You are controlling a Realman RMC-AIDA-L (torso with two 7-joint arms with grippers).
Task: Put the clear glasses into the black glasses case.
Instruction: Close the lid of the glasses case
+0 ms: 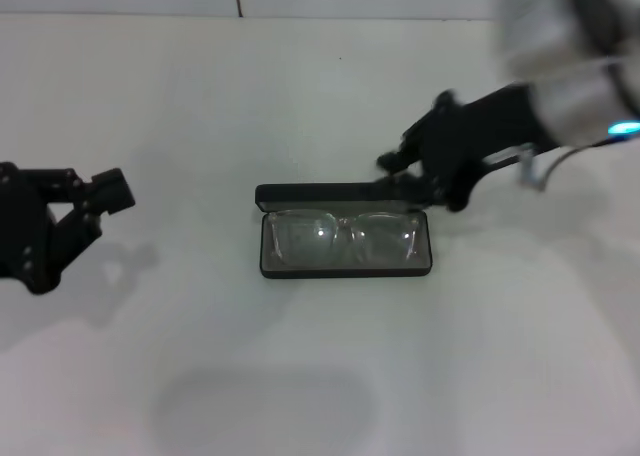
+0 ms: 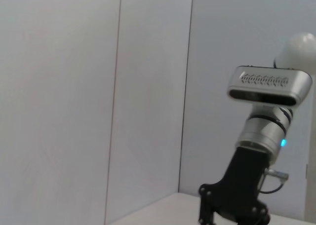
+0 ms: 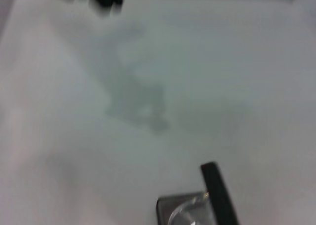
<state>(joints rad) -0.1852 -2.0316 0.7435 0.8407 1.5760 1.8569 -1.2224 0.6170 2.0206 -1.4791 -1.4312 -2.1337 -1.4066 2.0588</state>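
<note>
The clear glasses (image 1: 343,234) are lying inside the black glasses case (image 1: 345,269), folded, with the lens spanning nearly the whole length of the grey-lined tray. The case is sitting open near the middle of the white table (image 1: 300,96), its lid (image 1: 330,194) standing up along the far edge of the tray (seen from the head view as a narrow black band). In the right wrist view one corner of the case (image 3: 170,209) is showing, with part of the glasses (image 3: 190,212) inside it and the raised lid (image 3: 219,195) standing beside them as a dark bar.

The right gripper (image 1: 405,171) is reaching in at the far right corner of the case, with its black fingers (image 1: 392,161) at the right end of the lid; whether they are touching the lid or only hovering just beside it I cannot tell, and I cannot tell how wide they are set either, since they are merging with the black lid. The right arm (image 2: 264,131) is also appearing in the left wrist view, silver and black with a small blue light, in front of pale wall panels (image 2: 98,87).

The left gripper (image 1: 90,204) is hanging well to the left of the case, apart from it and from the glasses, with its fingers (image 1: 112,191) nearly closed and holding nothing. Its shadow is falling on the table beneath it, on the side towards the case.
</note>
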